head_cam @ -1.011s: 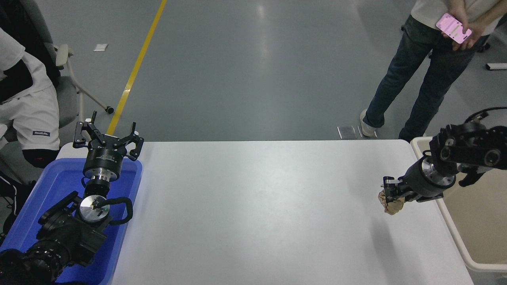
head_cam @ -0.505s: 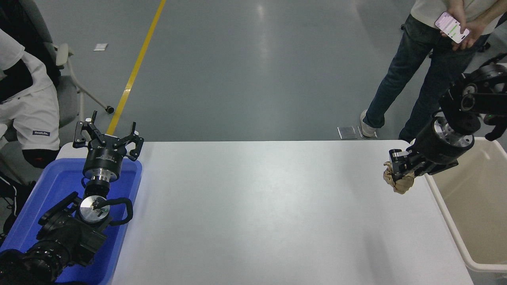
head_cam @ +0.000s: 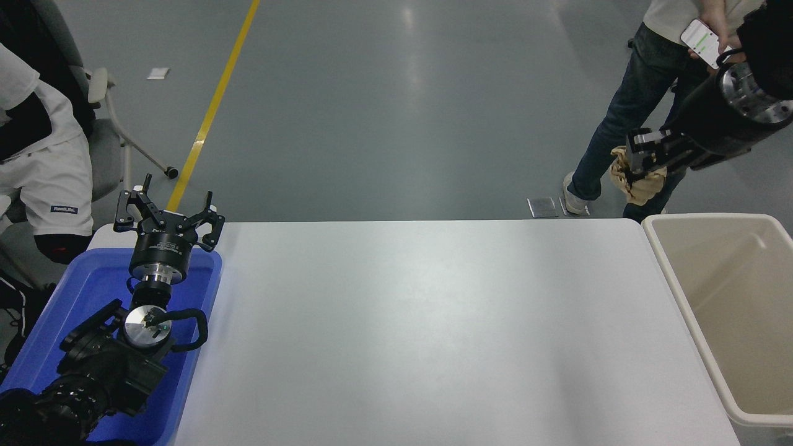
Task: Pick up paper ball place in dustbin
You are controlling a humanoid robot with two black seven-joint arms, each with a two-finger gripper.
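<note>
**Paper ball held aloft beside the dustbin**

The right pincer (head_cam: 641, 162) enters from the upper right edge, its fingers clamped on the paper ball (head_cam: 638, 181), a wrinkled tan wad that hangs partly below the fingertips. Ball and pincer are well above the white surface (head_cam: 421, 328), seen against the floor beyond its far right corner and up and to the left of the near corner of the dustbin (head_cam: 681, 291). The dustbin, cream-beige with a thick rounded rim, stands against the right end of the surface. The left pincer (head_cam: 168, 217) rests at the lower left above the blue tray (head_cam: 80, 291), with its fingers spread apart and nothing between them. A standing person (head_cam: 626, 124) in dark jeans is behind the right pincer, holding a phone (head_cam: 703, 42). A seated person (head_cam: 37, 167) in white occupies the left edge.
</note>
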